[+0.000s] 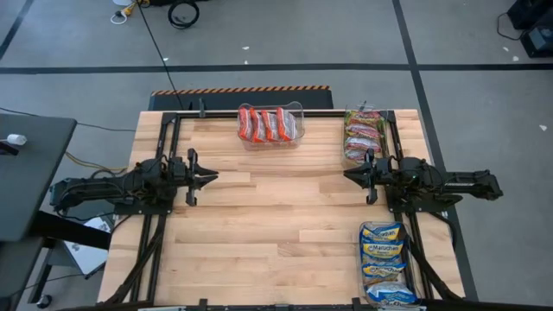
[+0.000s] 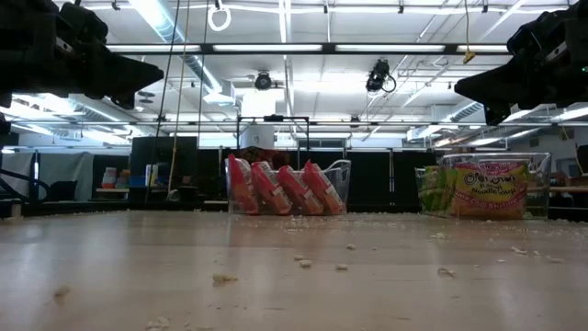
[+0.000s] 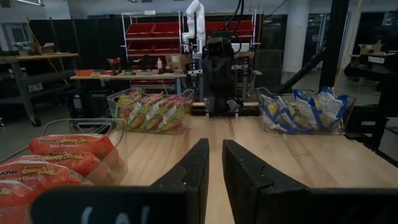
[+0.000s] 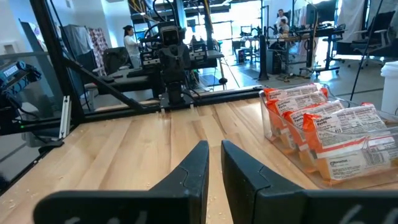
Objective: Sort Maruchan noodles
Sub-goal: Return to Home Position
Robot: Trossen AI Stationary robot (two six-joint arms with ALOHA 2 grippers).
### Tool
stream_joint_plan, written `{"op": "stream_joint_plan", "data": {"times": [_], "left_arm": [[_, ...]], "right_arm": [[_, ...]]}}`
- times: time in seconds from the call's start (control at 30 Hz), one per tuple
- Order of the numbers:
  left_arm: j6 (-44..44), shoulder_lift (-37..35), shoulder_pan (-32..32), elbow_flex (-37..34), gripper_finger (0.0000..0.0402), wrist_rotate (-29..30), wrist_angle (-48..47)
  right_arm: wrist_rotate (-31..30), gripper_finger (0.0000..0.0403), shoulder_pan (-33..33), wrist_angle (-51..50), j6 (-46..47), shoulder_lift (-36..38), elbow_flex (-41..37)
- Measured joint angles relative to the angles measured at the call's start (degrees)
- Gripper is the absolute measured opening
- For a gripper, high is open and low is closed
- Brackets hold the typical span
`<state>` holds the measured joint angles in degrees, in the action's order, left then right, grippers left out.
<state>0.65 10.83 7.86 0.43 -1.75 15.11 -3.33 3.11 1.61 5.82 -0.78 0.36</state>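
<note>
The Maruchan noodles lie sorted by colour in three clear bins. Red-and-white packets (image 1: 270,125) stand on edge in the bin at the far middle. Green-and-white packets (image 1: 363,134) fill the bin at the far right. Blue-and-yellow packets (image 1: 386,263) fill the bin at the near right. My left gripper (image 1: 212,177) hovers level over the table's left side, pointing right. My right gripper (image 1: 348,175) hovers level over the right side, pointing left, between the green and blue bins. Both are shut to a narrow slit with nothing between the fingers (image 3: 199,168) (image 4: 193,168).
Bare wooden tabletop (image 1: 285,216) stretches between the two grippers, and crumbs (image 2: 303,262) are scattered on it. Black frame rails (image 1: 164,138) run along the left, right and far edges. Beyond the table are shelves, workbenches and a person (image 4: 129,40) far off.
</note>
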Motion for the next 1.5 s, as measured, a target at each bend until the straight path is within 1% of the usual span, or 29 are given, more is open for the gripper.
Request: {"op": "stream_joint_plan", "data": {"times": [1.5], "left_arm": [[0.0,0.0,0.0,-0.1,0.0053,0.0,0.0]], "right_arm": [[0.0,0.005,0.0,0.0,0.0,0.0,0.0]]}}
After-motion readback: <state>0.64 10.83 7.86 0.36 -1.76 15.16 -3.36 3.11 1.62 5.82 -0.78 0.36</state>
